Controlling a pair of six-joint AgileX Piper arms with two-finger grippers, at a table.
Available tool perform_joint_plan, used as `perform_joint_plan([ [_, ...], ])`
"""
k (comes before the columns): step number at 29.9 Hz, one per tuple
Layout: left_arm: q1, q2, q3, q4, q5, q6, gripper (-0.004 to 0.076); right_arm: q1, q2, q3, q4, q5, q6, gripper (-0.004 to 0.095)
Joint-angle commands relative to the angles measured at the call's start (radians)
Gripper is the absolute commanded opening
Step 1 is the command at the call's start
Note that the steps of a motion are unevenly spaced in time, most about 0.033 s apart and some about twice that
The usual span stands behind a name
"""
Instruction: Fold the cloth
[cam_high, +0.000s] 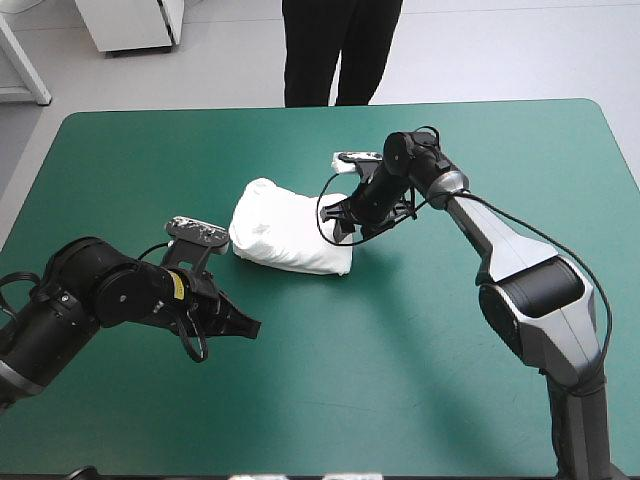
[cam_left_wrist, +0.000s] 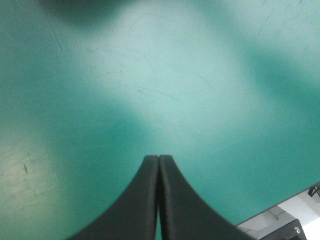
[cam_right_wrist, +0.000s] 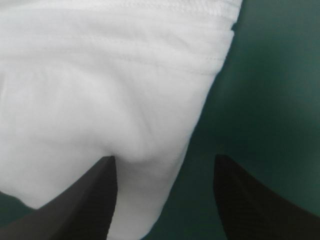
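Near the middle of the teal-green cover (cam_high: 420, 380), the T-shirt (cam_high: 288, 228) is seen as a folded white bundle. At its right end the right gripper (cam_right_wrist: 165, 160) is held with its fingers partly open, a corner of the bundle lying between them but not clamped. The left gripper (cam_left_wrist: 159, 158) is noted pressed shut to one point, empty, over bare cover on the bundle's near side, apart from it.
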Motion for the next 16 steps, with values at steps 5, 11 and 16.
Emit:
perform_joint_plan([
  [5,-0.004,-0.018,-0.020,-0.016,-0.011,-0.013,-0.0010,-0.004,0.002,-0.019,0.071,-0.033,-0.028,0.0549],
  [11,-0.004,-0.018,-0.020,-0.018,-0.011,-0.016,-0.0010,-0.002,0.033,-0.019,0.092,-0.033,-0.044,0.0463],
  [16,-0.004,-0.018,-0.020,-0.018,-0.011,-0.021,-0.0010,0.000,0.033,-0.019,0.060,-0.017,-0.043,-0.0016],
])
